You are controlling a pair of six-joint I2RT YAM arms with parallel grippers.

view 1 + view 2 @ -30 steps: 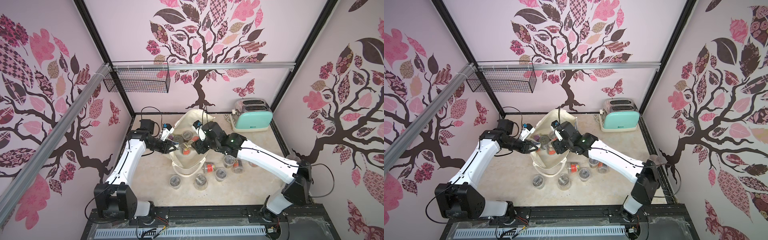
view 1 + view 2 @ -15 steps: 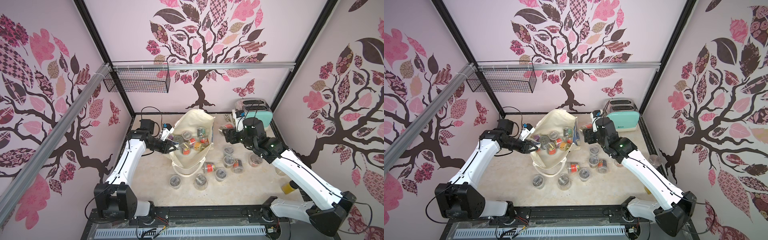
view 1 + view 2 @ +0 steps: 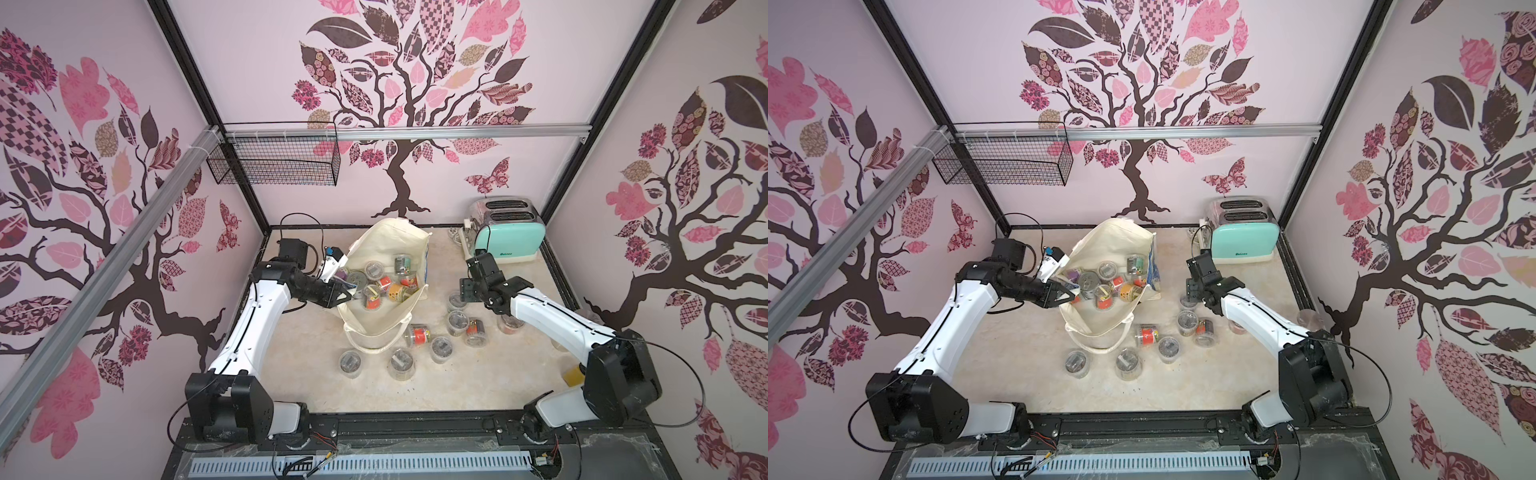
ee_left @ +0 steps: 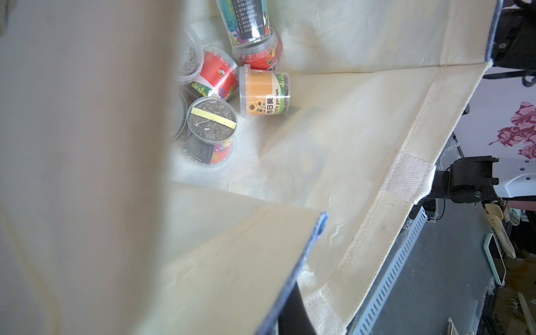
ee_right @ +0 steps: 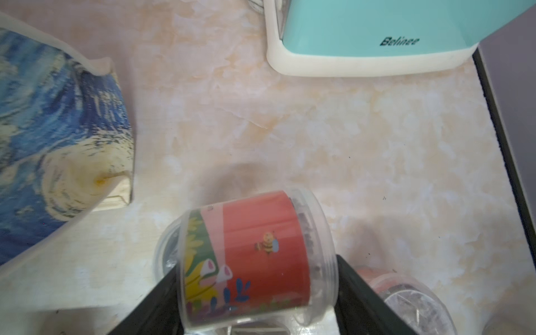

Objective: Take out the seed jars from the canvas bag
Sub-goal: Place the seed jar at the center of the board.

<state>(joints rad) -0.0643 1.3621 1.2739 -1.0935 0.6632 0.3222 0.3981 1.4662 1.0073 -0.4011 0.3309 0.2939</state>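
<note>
The cream canvas bag (image 3: pixel 388 245) stands open mid-table, with several seed jars (image 3: pixel 374 297) lying inside; its blue print shows in the right wrist view (image 5: pixel 58 130). My left gripper (image 3: pixel 347 296) is shut on the bag's left rim, and one black finger (image 4: pixel 293 313) shows behind the canvas (image 4: pixel 348 145). To the right of the bag, my right gripper (image 3: pixel 461 291) is shut on a red-labelled seed jar (image 5: pixel 255 255) lying sideways between its fingers (image 5: pixel 255 275), well above the table. Several more jars (image 3: pixel 419 334) sit on the table in front of the bag.
A mint toaster (image 3: pixel 509 239) stands at the back right, close behind my right gripper. A black wire basket (image 3: pixel 274 166) hangs on the back wall at the left. More jars (image 3: pixel 457 322) cluster under my right arm, and a yellow object (image 3: pixel 575 374) lies by its base.
My right arm has swung out of the bag to the right with the red-labelled jar and lowered it over the table near the toaster. My left gripper has kept its hold on the bag rim.
</note>
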